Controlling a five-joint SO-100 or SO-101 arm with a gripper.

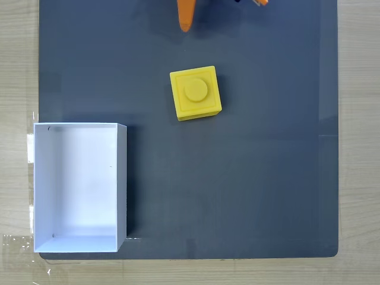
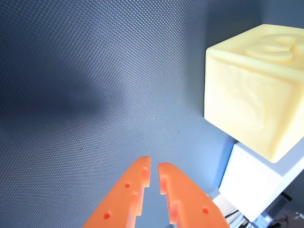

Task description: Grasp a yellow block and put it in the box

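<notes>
The yellow block [image 1: 195, 92] sits stud-up near the middle of the dark mat, apart from everything. The white box [image 1: 122, 178] lies open-topped at the mat's lower left in the fixed view, with nothing inside. An orange finger [image 1: 186, 16] of my gripper pokes in at the top edge, above the block and a little to its left, not touching it. In the wrist view my gripper [image 2: 154, 167] is shut, tips almost meeting over bare mat with nothing between them. The block [image 2: 251, 90] stands to the upper right there, with the box [image 2: 251, 187] behind it.
The dark grey mat [image 1: 267, 178] covers most of a light wooden table [image 1: 359, 119]. Another orange part of the arm [image 1: 260, 2] shows at the top edge. Clear tape [image 1: 18, 246] lies on the table and the mat's edge at the lower left.
</notes>
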